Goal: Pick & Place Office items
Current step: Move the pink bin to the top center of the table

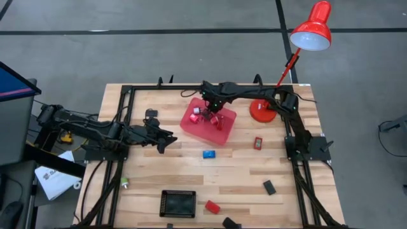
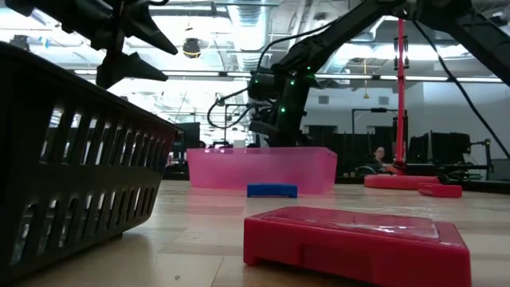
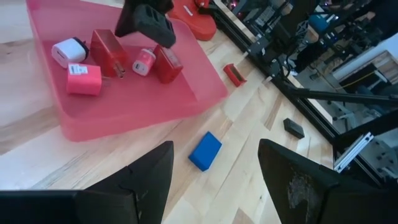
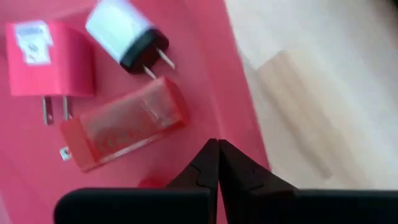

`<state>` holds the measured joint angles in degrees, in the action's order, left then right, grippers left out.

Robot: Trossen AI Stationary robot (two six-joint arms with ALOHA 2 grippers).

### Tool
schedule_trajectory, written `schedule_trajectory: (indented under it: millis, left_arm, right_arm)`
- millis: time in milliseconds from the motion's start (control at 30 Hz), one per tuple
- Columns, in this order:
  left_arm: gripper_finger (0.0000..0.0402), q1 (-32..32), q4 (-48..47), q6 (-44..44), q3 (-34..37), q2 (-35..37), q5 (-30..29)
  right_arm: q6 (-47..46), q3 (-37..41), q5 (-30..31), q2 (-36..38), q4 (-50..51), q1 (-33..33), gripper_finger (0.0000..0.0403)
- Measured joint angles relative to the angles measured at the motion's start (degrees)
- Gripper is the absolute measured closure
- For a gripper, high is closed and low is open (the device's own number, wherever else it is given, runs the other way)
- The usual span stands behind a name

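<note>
A translucent pink tray (image 1: 208, 121) holds several office items: red blocks (image 4: 124, 130), a red plug (image 4: 53, 59), a white plug (image 4: 124, 34). My right gripper (image 4: 217, 163) hangs shut just over the tray's floor beside the red block, with nothing between its fingers. My left gripper (image 3: 216, 144) is open, raised above the table left of the tray, and faces a blue block (image 3: 205, 150) lying flat on the wood. Loose on the table are a red piece (image 1: 258, 143), a black rectangle (image 1: 269, 187) and a red block (image 1: 212, 207).
A red desk lamp's base (image 1: 262, 111) stands right of the pink tray. A black tray (image 1: 178, 203) sits near the table's front edge, with a small green-white bit (image 1: 124, 184) to its left. A black piece (image 1: 151, 114) lies near the left arm.
</note>
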<state>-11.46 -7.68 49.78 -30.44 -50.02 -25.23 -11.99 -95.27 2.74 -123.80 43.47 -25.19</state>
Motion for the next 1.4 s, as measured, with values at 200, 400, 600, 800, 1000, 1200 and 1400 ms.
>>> schedule_trajectory:
  millis: [200,400,600,800,1000,1200,1400]
  left_arm:
    - [0.0170,0.0,0.0,0.2,0.0,0.0,0.0]
    - [0.0170,0.0,0.0,0.2,0.0,0.0,0.0]
    - [0.0170,0.0,0.0,0.2,0.0,0.0,0.0]
    - [0.0170,0.0,0.0,0.7,0.0,0.0,0.0]
    - [0.0170,0.0,0.0,1.5,0.0,0.0,0.0]
    - [0.0170,0.0,0.0,1.7,0.0,0.0,0.0]
    - [0.0170,0.0,0.0,1.6,0.0,0.0,-0.3]
  right_arm:
    - [4.6,-1.9,1.1,-0.1,0.3,-1.5,0.0402]
    - [6.9,-2.2,1.5,-0.1,0.3,-3.1,0.0403]
    - [9.3,-2.2,0.9,-0.2,-0.5,-4.5,0.0403]
    - [10.7,-2.2,0.0,-0.3,-1.9,-5.6,0.0403]
    - [8.8,-2.2,-1.7,-0.3,-3.4,-6.2,0.0403]
    - [4.7,-2.2,-12.3,5.6,-1.1,-5.2,0.0403]
    - [-1.6,-1.5,-14.5,15.1,13.8,-0.3,0.0403]
